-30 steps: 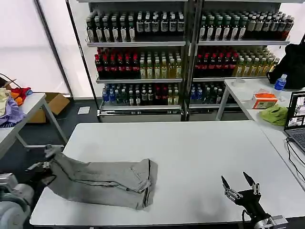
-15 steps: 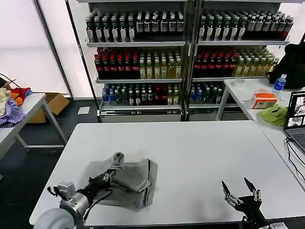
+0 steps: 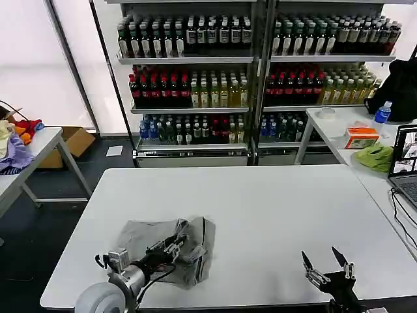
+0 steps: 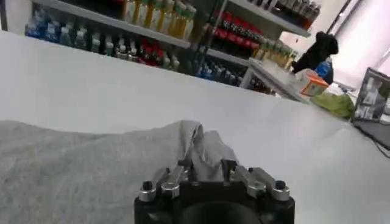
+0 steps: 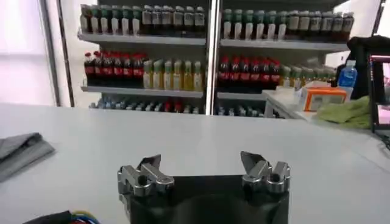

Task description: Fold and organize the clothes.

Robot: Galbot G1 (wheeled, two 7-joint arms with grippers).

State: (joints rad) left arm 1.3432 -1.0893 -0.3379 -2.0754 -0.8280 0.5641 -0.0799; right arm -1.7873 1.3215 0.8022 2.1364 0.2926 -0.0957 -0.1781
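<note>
A grey shirt [image 3: 166, 244] lies bunched on the white table [image 3: 260, 208], in the near left part of it, close to the front edge. It is folded over itself, so its collar, sleeves and any print are hidden in the folds; I can see only plain grey cloth and a darker hem line along its right side. The left gripper [image 3: 177, 242] reaches over the shirt from the near left corner, and its fingers are pressed together on a raised fold of the cloth. In the left wrist view this fold [image 4: 201, 146] stands up like a small peak just in front of the gripper body, but the fingertips themselves are covered by the cloth and the gripper housing, so the exact contact place cannot be made out. The lower part of the left arm is cut off by the bottom edge of the head view. The right gripper [image 3: 326, 262] hangs at the near right edge of the table, well apart from the shirt, with its two fingers spread wide and nothing between them. In the right wrist view a grey corner of the shirt [image 5: 21, 152] shows at the left edge. Behind the table stand shelves of bottles [image 3: 195, 85].
</note>
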